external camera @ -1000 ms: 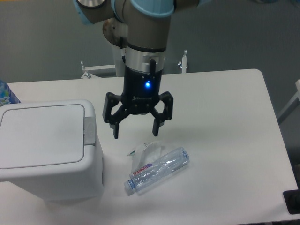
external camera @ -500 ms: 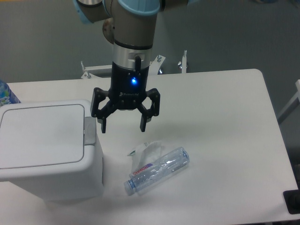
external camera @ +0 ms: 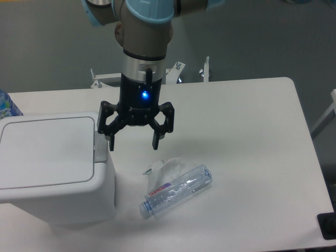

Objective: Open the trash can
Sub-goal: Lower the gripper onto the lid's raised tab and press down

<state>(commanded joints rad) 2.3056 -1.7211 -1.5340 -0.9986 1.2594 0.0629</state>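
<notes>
The trash can (external camera: 52, 168) is a large boxy white bin at the left of the table, its flat lid shut. A grey push latch (external camera: 100, 148) sits on the lid's right edge. My gripper (external camera: 133, 143) hangs open and empty over the table, just right of the bin. Its left fingertip (external camera: 111, 143) is close beside the latch and slightly above it. I cannot tell if it touches.
A clear plastic bottle (external camera: 176, 190) lies on its side on the white table (external camera: 241, 131), below and right of the gripper, with a crumpled white wrapper (external camera: 164, 167) against it. A blue-labelled bottle (external camera: 6, 106) shows at the far left edge.
The gripper has moved left towards the bin's latch edge, staying open. The bin lid and the bottle have not moved.
</notes>
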